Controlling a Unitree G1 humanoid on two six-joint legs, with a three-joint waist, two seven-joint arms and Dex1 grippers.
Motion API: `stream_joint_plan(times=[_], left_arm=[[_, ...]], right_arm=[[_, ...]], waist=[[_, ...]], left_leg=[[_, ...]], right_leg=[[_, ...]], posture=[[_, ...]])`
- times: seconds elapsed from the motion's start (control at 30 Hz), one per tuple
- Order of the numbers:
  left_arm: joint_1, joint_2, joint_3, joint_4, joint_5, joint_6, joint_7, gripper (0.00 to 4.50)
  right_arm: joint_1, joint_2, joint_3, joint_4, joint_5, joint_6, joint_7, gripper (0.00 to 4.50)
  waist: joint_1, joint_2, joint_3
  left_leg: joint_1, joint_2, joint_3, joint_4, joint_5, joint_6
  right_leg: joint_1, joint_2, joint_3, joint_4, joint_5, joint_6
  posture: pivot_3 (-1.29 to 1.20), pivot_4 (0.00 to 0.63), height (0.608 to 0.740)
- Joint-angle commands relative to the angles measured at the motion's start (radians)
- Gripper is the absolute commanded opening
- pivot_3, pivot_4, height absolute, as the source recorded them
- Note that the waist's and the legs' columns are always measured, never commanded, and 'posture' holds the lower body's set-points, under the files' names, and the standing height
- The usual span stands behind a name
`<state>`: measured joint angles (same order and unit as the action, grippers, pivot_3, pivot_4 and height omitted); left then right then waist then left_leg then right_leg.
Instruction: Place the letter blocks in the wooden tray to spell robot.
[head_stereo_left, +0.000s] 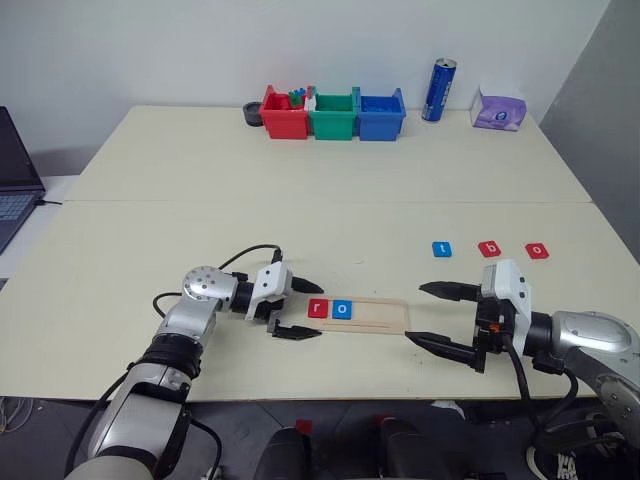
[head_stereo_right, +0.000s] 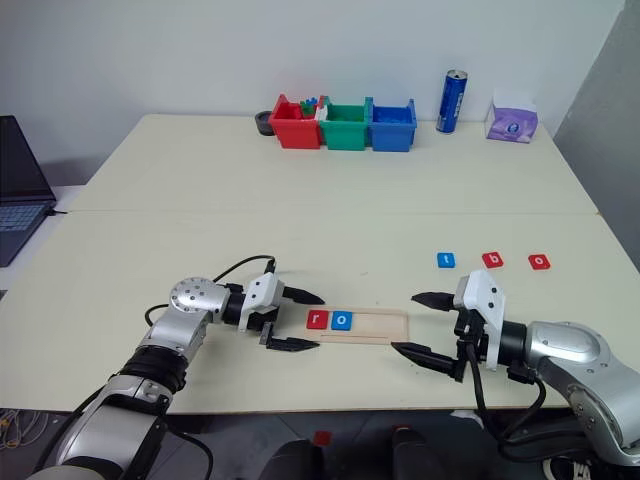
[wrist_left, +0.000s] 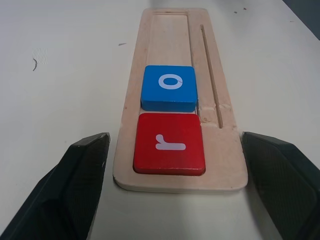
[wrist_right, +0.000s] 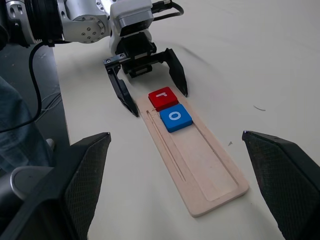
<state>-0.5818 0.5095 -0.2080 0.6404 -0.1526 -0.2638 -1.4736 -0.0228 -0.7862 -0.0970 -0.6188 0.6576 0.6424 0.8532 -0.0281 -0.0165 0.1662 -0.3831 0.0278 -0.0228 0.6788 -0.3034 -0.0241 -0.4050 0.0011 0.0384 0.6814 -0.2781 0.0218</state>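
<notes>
The wooden tray (head_stereo_left: 358, 313) lies flat on the near part of the pale table (head_stereo_left: 300, 170), its long side running across between the two arms. Two letter blocks sit in it at the end nearest the left arm: a red "r" tile (head_stereo_left: 317, 308) in the end slot and a blue "o" tile (head_stereo_left: 342, 309) touching it on the inner side; the remaining length of the tray is bare wood. Beyond the tray's other end, farther back on the table, three more tiles lie in a loose row, apart from each other: a blue "t" tile (head_stereo_left: 441, 249) nearest the tray, then a red "b" tile (head_stereo_left: 489, 248), then a red "o" tile (head_stereo_left: 537, 250). The left gripper (head_stereo_left: 296, 309) hovers at the tray's "r" end with its fingers spread wide, one on either side of that end, holding nothing. The right gripper (head_stereo_left: 437, 316) hangs just off the tray's empty end, fingers likewise spread wide and empty, pointing toward the tray. Well behind the tray, at the table's far edge, stand a red bin (head_stereo_left: 284, 115), a green bin (head_stereo_left: 332, 117) and a blue bin (head_stereo_left: 380, 115) side by side, with a blue can (head_stereo_left: 438, 90) and a purple tissue pack (head_stereo_left: 498, 108) farther along that edge. A laptop (head_stereo_left: 15, 180) sits off the table's left side.
</notes>
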Motion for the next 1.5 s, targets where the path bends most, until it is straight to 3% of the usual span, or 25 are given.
stream_joint_plan(times=[0.03,0.27,0.73,0.93,1.17,1.43,1.5], left_arm=[[0.022,0.02,0.012,-0.072,-0.019,0.02,-0.015,4.46],[0.055,0.052,0.023,-0.184,-0.041,0.1,-0.027,4.46],[-0.04,0.076,0.061,-0.167,-0.052,0.138,-0.007,4.46],[-0.08,0.078,0.117,-0.263,-0.126,0.289,0.035,4.46],[-0.004,0.065,0.128,-0.432,-0.18,0.414,0.096,2.46],[0.016,0.044,0.126,-0.497,-0.197,0.467,0.14,0.03],[0.016,0.038,0.127,-0.497,-0.194,0.468,0.161,0.01]], right_arm=[[-0.021,-0.007,-0.006,-0.005,-0.001,-0.022,0.012,4.5],[-0.028,-0.005,-0.003,0.007,-0.011,-0.028,0.02,4.5],[-0.049,-0.005,0.004,0.036,-0.018,-0.039,0.029,4.5],[-0.043,-0.009,-0.014,0.046,-0.021,-0.041,0.023,4.5],[-0.067,0.013,-0.042,0.079,-0.015,-0.031,-0.021,4.5],[-0.06,0.018,-0.032,0.089,-0.025,-0.041,-0.037,4.5],[-0.056,0.017,-0.033,0.09,-0.03,-0.043,-0.038,4.5]], waist=[[0.0,0.0,0.0],[0.0,0.0,0.0],[0.0,0.0,0.0],[0.0,0.0,0.0],[0.0,0.0,0.0],[0.001,0.0,0.0],[0.001,0.0,0.0]], left_leg=[[0.0,0.0,0.0,0.0,0.0,0.0],[0.0,0.0,0.0,0.0,0.0,0.0],[0.0,0.0,0.0,0.0,0.0,0.0],[0.0,0.0,0.0,0.001,0.0,0.0],[0.0,0.0,0.0,0.001,0.0,0.0],[0.0,0.0,0.0,0.001,0.0,0.0],[0.0,0.0,0.0,0.001,0.0,0.0]], right_leg=[[0.0,0.0,0.0,0.0,0.0,0.0],[0.0,0.0,0.0,0.0,0.0,0.0],[0.0,0.0,0.0,0.0,0.0,0.0],[0.0,0.0,0.0,0.0,0.0,0.0],[0.0,0.0,0.001,0.001,0.0,0.0],[0.0,0.0,0.002,0.001,0.0,0.0],[0.0,0.0,0.002,0.001,0.0,0.0]], posture=[[0.0,0.15,0.74],[0.0,0.15,0.74],[0.0,0.15,0.74],[0.0,0.15,0.74],[0.0,0.15,0.74],[0.0,0.15,0.74],[0.0,0.15,0.74]])
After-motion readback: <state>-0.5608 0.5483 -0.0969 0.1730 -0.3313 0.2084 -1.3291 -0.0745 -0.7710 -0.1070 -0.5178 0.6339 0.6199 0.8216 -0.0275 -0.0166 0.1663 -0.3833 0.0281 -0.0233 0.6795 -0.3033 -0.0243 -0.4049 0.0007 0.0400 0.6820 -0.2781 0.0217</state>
